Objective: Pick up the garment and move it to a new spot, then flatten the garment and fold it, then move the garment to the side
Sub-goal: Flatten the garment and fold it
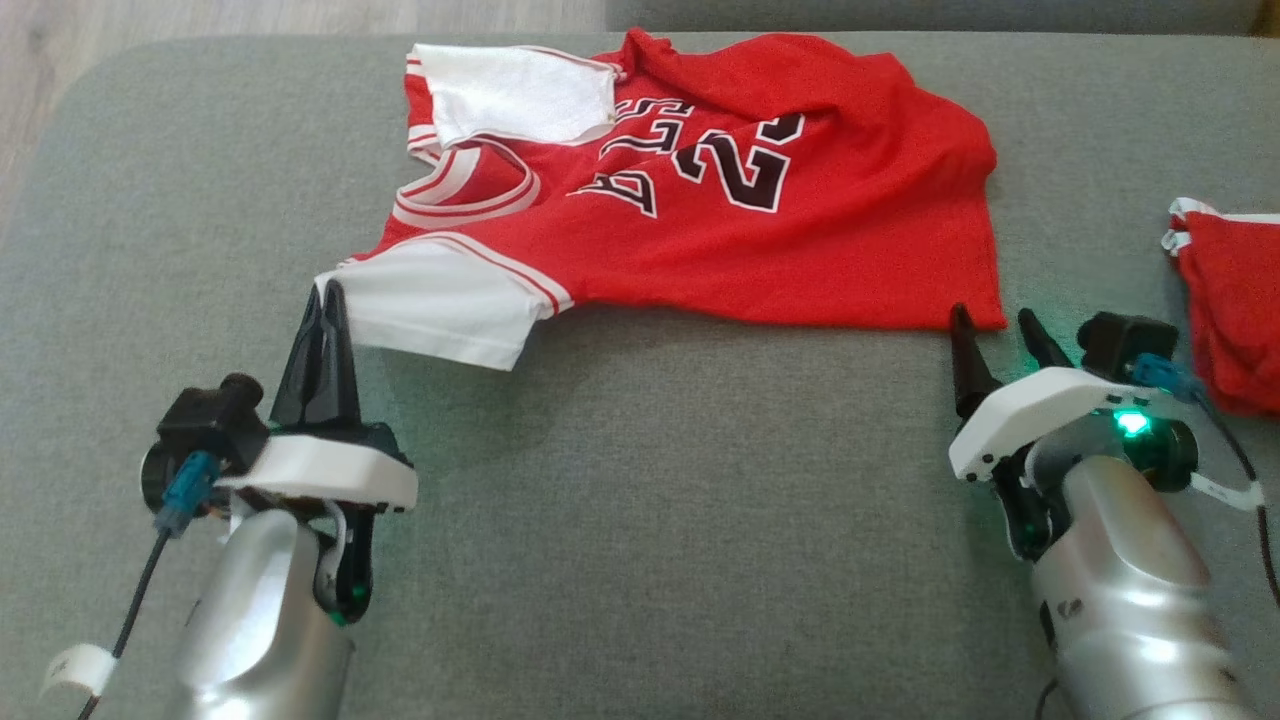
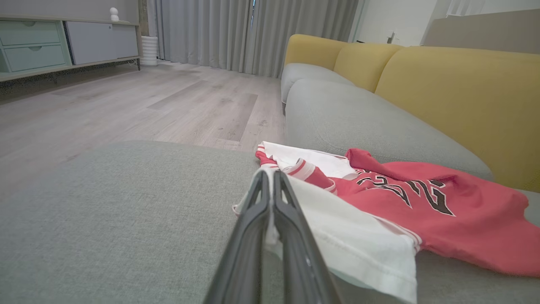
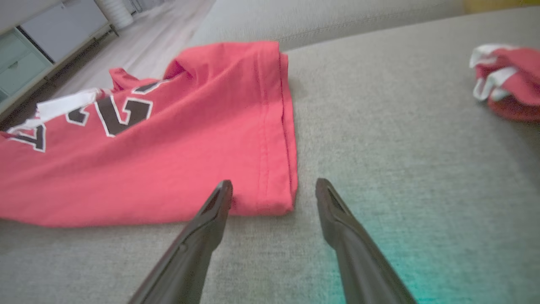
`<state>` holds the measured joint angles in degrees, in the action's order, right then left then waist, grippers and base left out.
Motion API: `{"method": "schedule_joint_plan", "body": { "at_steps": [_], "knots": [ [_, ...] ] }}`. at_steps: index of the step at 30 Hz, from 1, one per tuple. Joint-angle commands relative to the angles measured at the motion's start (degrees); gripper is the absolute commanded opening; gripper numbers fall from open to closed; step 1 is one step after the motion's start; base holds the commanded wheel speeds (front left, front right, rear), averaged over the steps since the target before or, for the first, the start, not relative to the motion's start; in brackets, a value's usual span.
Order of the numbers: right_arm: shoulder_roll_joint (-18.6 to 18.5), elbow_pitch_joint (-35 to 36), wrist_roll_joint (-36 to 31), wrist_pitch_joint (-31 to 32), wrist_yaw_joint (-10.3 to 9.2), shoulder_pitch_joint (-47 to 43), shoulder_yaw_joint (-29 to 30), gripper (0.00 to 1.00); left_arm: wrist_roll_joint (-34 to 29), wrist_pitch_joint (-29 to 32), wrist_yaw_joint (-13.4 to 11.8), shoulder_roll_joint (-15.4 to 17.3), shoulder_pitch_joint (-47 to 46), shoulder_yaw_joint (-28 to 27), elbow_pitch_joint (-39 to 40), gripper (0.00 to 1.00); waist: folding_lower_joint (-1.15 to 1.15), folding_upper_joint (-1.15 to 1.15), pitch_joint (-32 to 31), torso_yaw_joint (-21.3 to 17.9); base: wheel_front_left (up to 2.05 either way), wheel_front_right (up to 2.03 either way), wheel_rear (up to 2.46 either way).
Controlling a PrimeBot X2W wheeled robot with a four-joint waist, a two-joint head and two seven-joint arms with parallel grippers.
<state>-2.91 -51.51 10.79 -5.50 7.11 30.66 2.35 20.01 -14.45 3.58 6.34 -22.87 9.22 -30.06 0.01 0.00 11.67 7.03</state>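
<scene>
The garment (image 1: 760, 240) is a red jersey with white sleeves and black numbers, spread across the grey sofa seat (image 1: 650, 480). My left gripper (image 1: 328, 295) is shut on the edge of the near white sleeve (image 1: 440, 310); in the left wrist view white cloth (image 2: 358, 240) is pinched between the closed fingers (image 2: 270, 177). My right gripper (image 1: 995, 322) stands open just in front of the jersey's near hem corner (image 3: 274, 202), fingers apart with the corner ahead of the gap, not held. The far sleeve (image 1: 520, 95) lies folded over the shoulder.
A second bundle of red and white cloth (image 1: 1235, 300) lies at the right edge of the seat, also in the right wrist view (image 3: 506, 80). Yellow backrest cushions (image 2: 460, 93) rise behind the seat. Wooden floor (image 2: 126, 105) and a cabinet (image 2: 38, 50) lie beyond the sofa's left end.
</scene>
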Motion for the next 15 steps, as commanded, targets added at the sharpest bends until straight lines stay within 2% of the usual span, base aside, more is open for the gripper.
{"method": "schedule_joint_plan", "body": {
  "at_steps": [1, 11, 12, 13, 14, 15],
  "knots": [
    [0.0, 1.0, -0.7, -0.2, 0.37, 1.9, -1.0, 1.00, -0.5, -0.5, 0.1, 0.9, -1.0, -1.8, 2.2, 0.00, -0.01, 0.00, 0.1, 0.2, 0.00, 0.00, 0.00],
    [0.0, -12.1, -1.4, -1.9, 0.37, 6.4, -1.7, 1.00, -2.0, -0.5, 0.8, 0.2, -0.5, -1.7, 2.8, 0.00, -0.01, 0.00, 0.5, 0.8, 0.00, 0.00, 0.00],
    [0.0, -13.0, -1.1, -2.1, 0.37, 6.8, -2.0, 0.92, -2.1, -0.5, 0.8, 0.2, -0.5, -1.7, 2.8, 0.00, -0.01, 0.00, 0.6, 0.7, 0.00, 0.00, 0.00],
    [0.0, -13.7, -0.7, -2.4, 0.37, 7.1, -2.6, 0.19, -2.2, -0.5, 0.8, 0.2, -0.5, -1.9, 2.8, 0.00, -0.01, 0.00, 0.6, 0.6, 0.00, 0.00, 0.00],
    [0.0, -14.2, -0.2, -3.0, 0.37, 7.5, -3.4, 0.00, -2.3, -0.5, 0.8, 0.2, -0.5, -2.0, 2.7, 0.00, -0.01, 0.00, 0.6, 0.5, 0.00, 0.00, 0.00],
    [0.0, -14.4, 0.6, -3.6, 0.37, 7.8, -4.3, 0.00, -2.4, -0.5, 0.8, 0.2, -0.5, -2.1, 2.7, 0.00, -0.01, 0.00, 0.6, 0.3, 0.00, 0.00, 0.00]
  ]
}}
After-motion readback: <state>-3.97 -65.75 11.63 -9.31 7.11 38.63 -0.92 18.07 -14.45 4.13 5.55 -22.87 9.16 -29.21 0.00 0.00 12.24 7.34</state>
